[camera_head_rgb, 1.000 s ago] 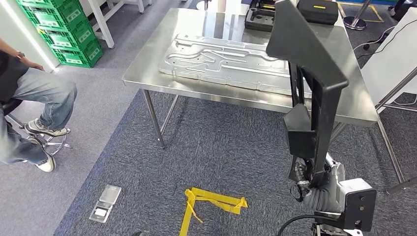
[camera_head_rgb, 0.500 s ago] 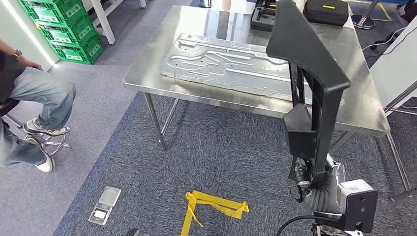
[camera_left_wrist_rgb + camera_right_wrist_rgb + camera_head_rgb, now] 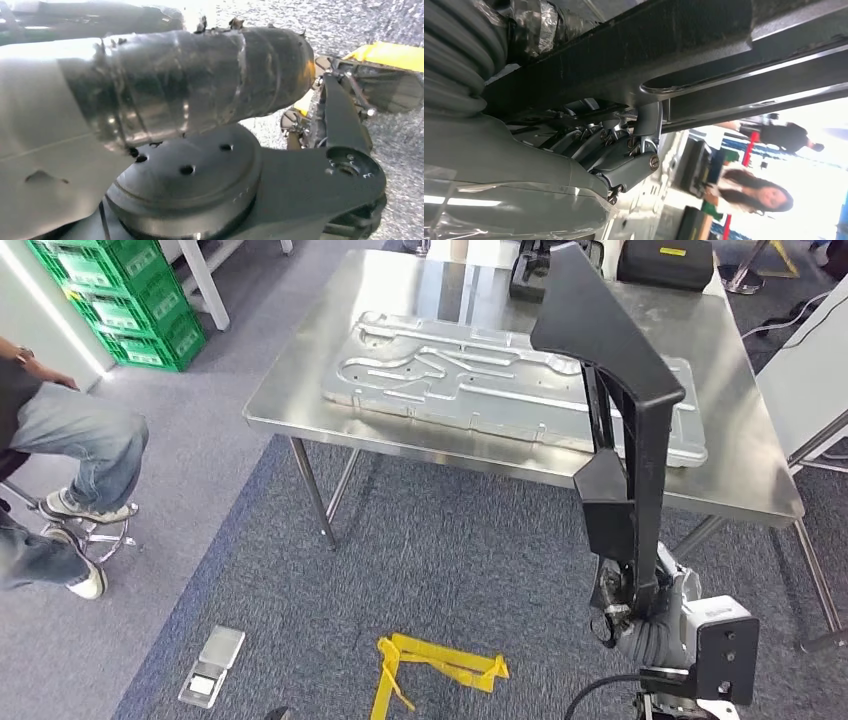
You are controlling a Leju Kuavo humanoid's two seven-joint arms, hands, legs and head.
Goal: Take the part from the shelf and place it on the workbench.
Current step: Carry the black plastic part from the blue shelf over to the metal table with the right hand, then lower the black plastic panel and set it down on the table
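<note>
1. One black part [image 3: 620,390] dominates the head view, held upright by the right hand [image 3: 625,605] at about 5 o'clock, fingers wrapped round its lower end. Part's top overlaps the steel workbench [image 3: 300,390], but it hangs in front of it, not resting on it. Grey stamped panel [image 3: 450,375] lies flat on the bench; black cases [image 3: 665,260] sit at the far edge, 1 o'clock. Green crates [image 3: 110,300] at 10 o'clock, seated person [image 3: 60,440] at 9 o'clock, yellow floor marker [image 3: 440,665] at 6 o'clock.
2. Left wrist view: taped grey arm cover and dark body parts close up; can't tell how the left hand's fingers sit.
3. Right wrist view: right hand's fingers [image 3: 624,150] are closed on the part's black bar [image 3: 674,55]. Two people blurred in the background at 4 o'clock.
</note>
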